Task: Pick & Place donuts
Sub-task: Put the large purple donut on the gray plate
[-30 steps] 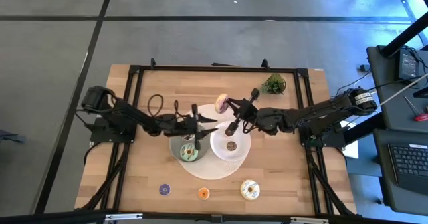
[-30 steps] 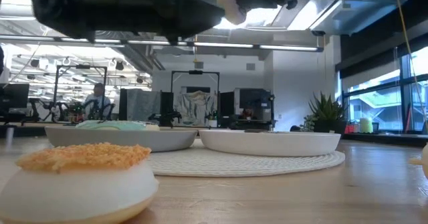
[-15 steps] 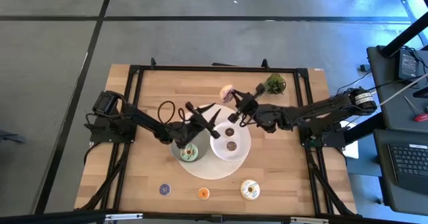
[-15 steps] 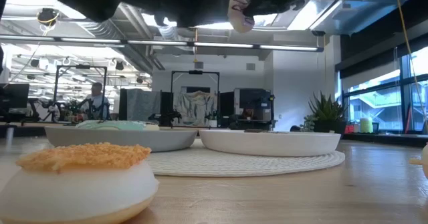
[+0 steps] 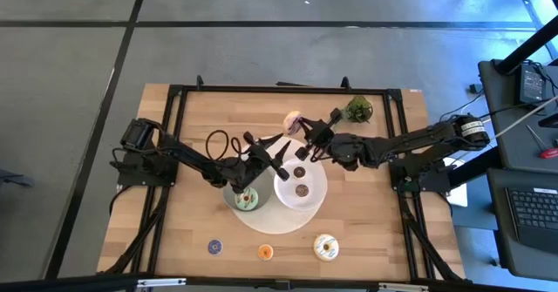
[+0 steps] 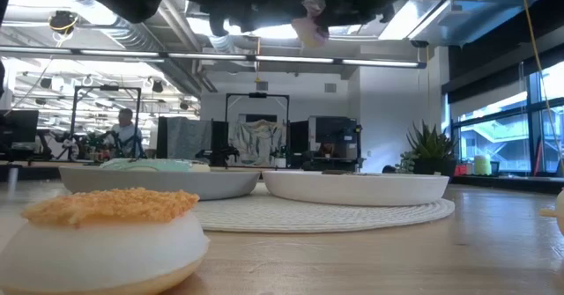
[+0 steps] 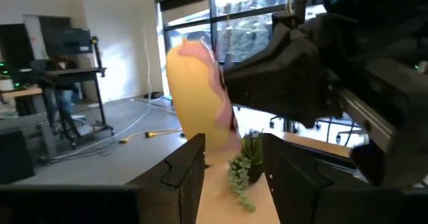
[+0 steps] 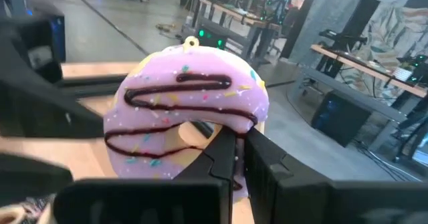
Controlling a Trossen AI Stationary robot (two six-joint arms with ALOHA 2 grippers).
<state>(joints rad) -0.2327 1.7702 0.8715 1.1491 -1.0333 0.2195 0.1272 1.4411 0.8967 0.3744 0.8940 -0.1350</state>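
Note:
The pink-iced donut (image 8: 187,114), with dark drizzle, is held in the air by my right gripper (image 8: 237,140) beyond the far side of the white plate (image 5: 316,196). In the high view the pink donut (image 5: 295,119) stands on edge. My left gripper (image 7: 231,150) is open and points at the pink donut (image 7: 197,97), just short of it. A green donut (image 5: 247,199) lies in the grey plate (image 5: 231,190), and two brown minis lie in the white plate. The cream donut (image 5: 325,247), orange mini (image 5: 266,252) and purple mini (image 5: 214,247) lie on the near table. My right gripper pinches the pink donut between its two fingers at the ring's part nearest the wrist (image 8: 217,134), beside the hole. One finger (image 8: 224,154) lies over the iced face. The fingers come about level from the table's right. The donut is lifted clear and stands on edge.
Both plates sit on a round white mat (image 5: 272,218) at mid table. A small green plant (image 5: 357,110) stands near the far right corner. In the low view the orange mini (image 6: 110,229) fills the near left. A black frame (image 5: 261,89) rims the table.
My right gripper has carried the pink donut toward the table's far edge. My left gripper has swung toward the far edge, closing in on the donut.

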